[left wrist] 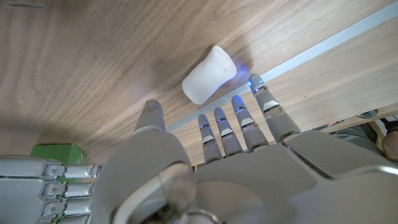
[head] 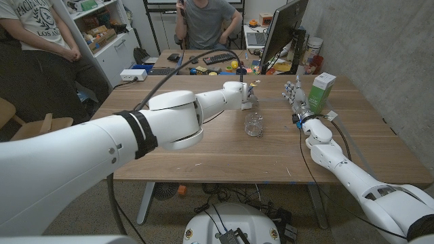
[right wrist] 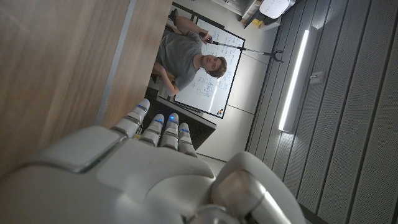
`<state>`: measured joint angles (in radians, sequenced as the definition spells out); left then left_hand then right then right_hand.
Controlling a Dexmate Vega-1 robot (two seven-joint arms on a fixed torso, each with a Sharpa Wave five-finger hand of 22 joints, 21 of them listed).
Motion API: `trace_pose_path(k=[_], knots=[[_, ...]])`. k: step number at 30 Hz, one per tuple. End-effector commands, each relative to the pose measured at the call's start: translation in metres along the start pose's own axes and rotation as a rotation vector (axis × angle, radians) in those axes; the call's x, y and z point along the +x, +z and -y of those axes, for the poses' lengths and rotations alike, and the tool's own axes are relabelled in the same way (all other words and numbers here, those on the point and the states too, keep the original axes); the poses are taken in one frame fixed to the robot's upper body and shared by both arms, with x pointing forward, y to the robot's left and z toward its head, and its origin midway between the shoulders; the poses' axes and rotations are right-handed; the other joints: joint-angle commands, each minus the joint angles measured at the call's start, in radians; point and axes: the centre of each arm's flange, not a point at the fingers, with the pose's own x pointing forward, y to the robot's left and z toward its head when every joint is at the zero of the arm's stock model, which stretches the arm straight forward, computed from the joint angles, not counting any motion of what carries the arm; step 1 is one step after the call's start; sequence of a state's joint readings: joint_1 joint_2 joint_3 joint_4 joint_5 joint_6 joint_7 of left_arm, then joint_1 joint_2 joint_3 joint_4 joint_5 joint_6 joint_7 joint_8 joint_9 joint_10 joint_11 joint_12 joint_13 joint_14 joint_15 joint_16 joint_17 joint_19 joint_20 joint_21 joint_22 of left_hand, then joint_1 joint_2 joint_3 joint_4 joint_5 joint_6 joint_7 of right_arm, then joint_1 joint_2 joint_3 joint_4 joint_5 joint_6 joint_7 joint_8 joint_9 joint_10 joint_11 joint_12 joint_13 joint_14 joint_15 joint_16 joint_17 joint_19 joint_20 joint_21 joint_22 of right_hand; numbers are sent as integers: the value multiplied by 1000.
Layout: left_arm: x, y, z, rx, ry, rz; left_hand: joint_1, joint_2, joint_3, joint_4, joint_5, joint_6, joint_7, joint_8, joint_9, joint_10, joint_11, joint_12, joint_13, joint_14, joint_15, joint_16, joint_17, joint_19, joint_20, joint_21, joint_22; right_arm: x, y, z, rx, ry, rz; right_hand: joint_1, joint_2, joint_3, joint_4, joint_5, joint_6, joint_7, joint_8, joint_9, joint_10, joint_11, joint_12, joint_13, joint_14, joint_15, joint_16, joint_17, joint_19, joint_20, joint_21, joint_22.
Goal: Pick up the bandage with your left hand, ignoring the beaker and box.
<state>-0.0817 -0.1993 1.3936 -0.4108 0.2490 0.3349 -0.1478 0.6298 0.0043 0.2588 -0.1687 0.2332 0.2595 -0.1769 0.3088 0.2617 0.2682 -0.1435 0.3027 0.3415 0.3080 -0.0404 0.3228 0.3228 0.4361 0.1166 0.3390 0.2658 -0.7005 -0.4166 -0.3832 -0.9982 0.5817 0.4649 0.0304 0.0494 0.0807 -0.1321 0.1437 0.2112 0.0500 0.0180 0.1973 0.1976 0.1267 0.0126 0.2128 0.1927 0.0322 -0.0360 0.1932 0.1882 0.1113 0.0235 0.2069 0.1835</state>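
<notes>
The bandage [left wrist: 208, 74] is a small white roll lying on its side on the wooden table [left wrist: 81, 68]. My left hand [left wrist: 211, 155] hovers just short of it with fingers spread and nothing in them; the fingertips [left wrist: 259, 87] come close to the roll. In the head view the left hand [head: 246, 93] sits at the table's far middle, past the glass beaker [head: 254, 124]. My right hand [head: 295, 97] is held level with fingers extended, holding nothing, beside the green box [head: 321, 93].
The green box [left wrist: 59, 154] and the right hand [left wrist: 53, 186] lie beside my left hand. The table's far edge [left wrist: 323, 50] runs just beyond the bandage. Two people are behind the table, one seated [head: 207, 20], one standing [head: 37, 30].
</notes>
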Motion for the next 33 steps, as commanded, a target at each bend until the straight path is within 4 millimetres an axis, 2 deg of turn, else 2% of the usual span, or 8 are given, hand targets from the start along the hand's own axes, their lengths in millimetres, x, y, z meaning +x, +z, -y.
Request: trace_pose_path(k=[1, 7, 18, 22, 24, 27, 28, 33], knots=[[0, 7, 4, 1, 21, 41, 84, 39, 41, -6, -3, 27, -2, 23, 12, 21, -5, 19, 21, 21, -66, 13, 23, 20, 7, 24, 19, 0, 0, 3, 0, -17, -1, 5, 30, -1, 5, 4, 6, 0, 5, 3, 4, 0, 3, 3, -5, -8, -1, 3, -3, 1, -3, 3], [0, 7, 1, 9, 15, 21, 226, 77, 94, -15, -21, 56, 9, 63, 41, 63, -16, 62, 63, 80, -87, 50, 76, 84, -17, 97, 64, 0, -1, 4, -3, -22, -5, 6, 31, -1, 5, 4, 5, 1, 5, 3, 0, -1, 1, 3, -9, -8, -2, 3, -4, 1, -4, 3], [-3, 9, 3, 66, -42, -28, 350, 52, 61, -3, -51, 107, 36, 132, 92, 74, -12, 111, 132, 147, -113, 165, 213, 147, -67, 225, 164, 1, -1, 2, -14, -23, -5, 7, 32, 0, 5, 4, 5, 1, 5, 3, -3, -3, 0, 3, -10, -8, -2, 3, -5, 3, -4, 3], [-2, 7, 4, 44, -36, -33, 542, 96, 11, -1, -54, 183, 41, 264, 221, 148, -25, 285, 314, 194, -147, 397, 511, 129, -107, 443, 373, 1, -1, 0, -16, -21, -5, 8, 32, 0, 5, 4, 5, 1, 5, 3, -3, -2, 0, 3, -11, -8, -2, 3, -7, 4, -4, 3], [-2, 6, 5, 32, -27, -36, 641, 129, 8, -3, -54, 217, 38, 343, 307, 177, -35, 385, 423, 220, -162, 480, 632, 118, -123, 518, 400, 2, -1, 0, -14, -24, -6, 8, 32, 0, 5, 3, 5, 1, 5, 3, -3, -3, 0, 3, -12, -8, -2, 3, -7, 5, -4, 3], [-2, 5, 6, 21, -4, -53, 774, 123, 2, -4, -52, 250, 34, 481, 461, 218, -42, 534, 590, 279, -169, 516, 725, 117, -161, 638, 429, 3, -1, 1, -15, -29, -6, 8, 32, 0, 4, 3, 5, 1, 5, 3, -3, -3, 0, 3, -12, -8, -3, 3, -6, 5, -4, 3], [-2, 5, 6, 25, 1, -56, 800, 124, -7, 0, -51, 241, 39, 524, 520, 223, -40, 578, 647, 302, -145, 539, 758, 115, -169, 679, 435, 3, -1, 1, -17, -32, -6, 8, 32, 1, 4, 3, 5, 1, 5, 3, -3, -2, 0, 3, -13, -8, -3, 3, -7, 5, -4, 3], [-3, 6, 4, 38, 10, -57, 867, 128, -12, -1, -54, 261, 60, 636, 661, 240, -16, 570, 600, 302, -133, 551, 775, 114, -208, 738, 426, 4, -1, 3, -21, -41, -8, 8, 32, 1, 4, 3, 4, 2, 5, 3, -6, -3, -1, 3, -16, -7, -4, 3, -7, 5, -4, 3]])
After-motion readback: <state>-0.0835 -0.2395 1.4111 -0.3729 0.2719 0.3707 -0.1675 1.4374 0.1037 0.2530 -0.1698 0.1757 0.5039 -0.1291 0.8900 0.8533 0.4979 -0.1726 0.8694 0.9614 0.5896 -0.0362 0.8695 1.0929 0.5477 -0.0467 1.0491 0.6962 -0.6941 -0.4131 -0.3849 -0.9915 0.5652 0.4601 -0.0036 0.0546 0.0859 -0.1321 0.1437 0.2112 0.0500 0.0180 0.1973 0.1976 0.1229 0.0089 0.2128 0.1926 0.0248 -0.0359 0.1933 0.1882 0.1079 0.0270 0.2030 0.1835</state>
